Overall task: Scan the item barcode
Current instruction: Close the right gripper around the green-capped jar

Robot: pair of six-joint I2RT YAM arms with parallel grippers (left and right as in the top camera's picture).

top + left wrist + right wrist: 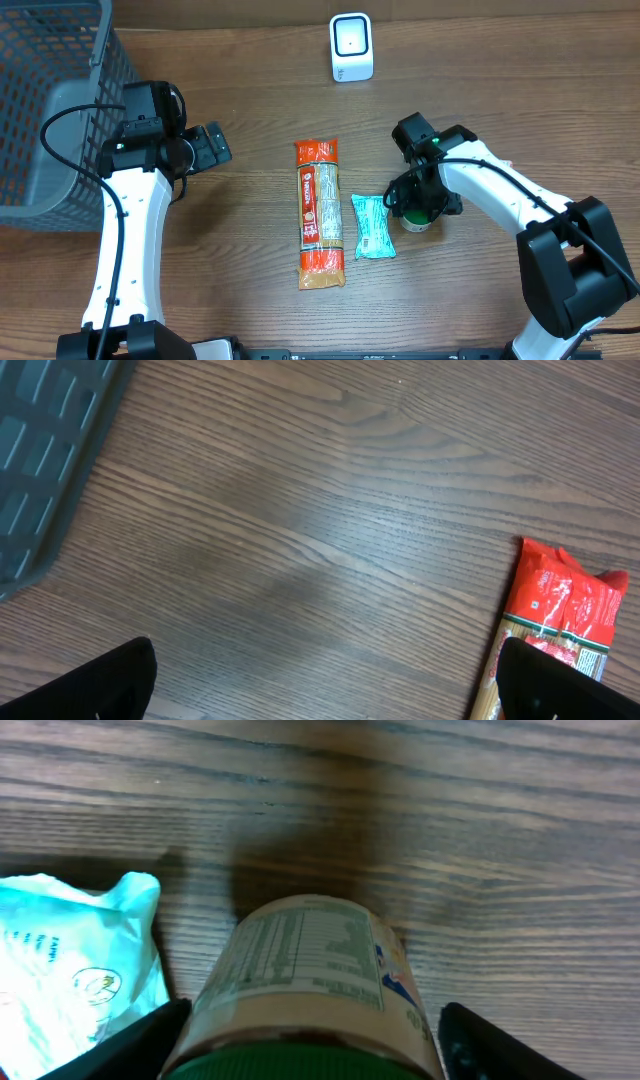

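The jar [310, 960] stands upright on the wooden surface [250, 100] right of centre, its green lid on, so what it holds cannot be seen. In the right wrist view the printed nutrition panel on its label faces up towards the camera. The right hand [418, 200] hangs over the jar with one finger [130, 1045] on either side of it, set wide apart. Both sit close against the jar's sides, but I cannot tell whether they press on it or only flank it. Just beside the jar, towards the middle of the surface, lies a small teal packet [372, 227], flat and close to the jar's base. Next to that packet lies a long red and orange pasta packet [320, 213], running front to back. A white scanner [351, 47] stands at the far edge, well apart from the jar. At the far left corner sits a dark mesh basket [50, 100], its grey floor showing through the open top. Near it the left hand [215, 145] hovers over bare wood with its fingers [110, 680] spread fully, holding and touching nothing.
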